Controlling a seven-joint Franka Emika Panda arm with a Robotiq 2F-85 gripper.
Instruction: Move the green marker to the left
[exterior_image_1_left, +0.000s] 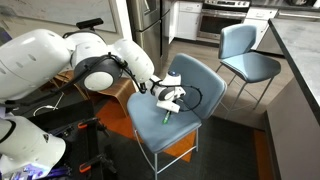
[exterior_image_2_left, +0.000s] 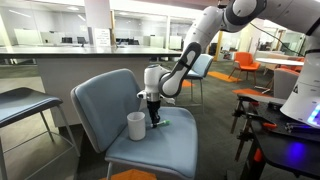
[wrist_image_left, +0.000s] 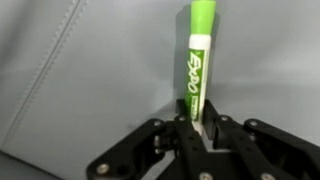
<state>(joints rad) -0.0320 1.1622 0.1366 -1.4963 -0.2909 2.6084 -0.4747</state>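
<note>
Jaws of the gripper (wrist_image_left: 198, 128) fill the lower edge of the wrist view. They are drawn together on the lower end of the green marker (wrist_image_left: 201, 60) and pinch it from both sides. From the pinch the marker runs toward 12 o'clock, with its bright green end uppermost in this view and a green label with white lettering below it. Behind it lies the grey-blue upholstery of the chair (wrist_image_left: 60, 90), with seams showing on the 10 o'clock side.

In an exterior view the gripper (exterior_image_1_left: 168, 103) hangs low over the seat of the chair (exterior_image_1_left: 195, 75). The green marker (exterior_image_1_left: 165, 115) sticks out beneath it toward 6 o'clock. Whether its tip touches the cushion cannot be told. The white arm (exterior_image_1_left: 110, 60) reaches in from 9 o'clock.

In an exterior view the gripper (exterior_image_2_left: 154, 116) points down above the seat of the chair (exterior_image_2_left: 105, 95). A small white cup (exterior_image_2_left: 136, 125) stands upright on the cushion just beside it, at 9 o'clock. A sliver of the green marker (exterior_image_2_left: 162, 124) shows at 4 o'clock of the gripper, close to the cushion.

Farther back, a second chair (exterior_image_1_left: 245, 45) of the same colour stands at 2 o'clock of the first, well apart from it. An orange chair (exterior_image_2_left: 245, 62) sits at 2 o'clock in the room beyond.
</note>
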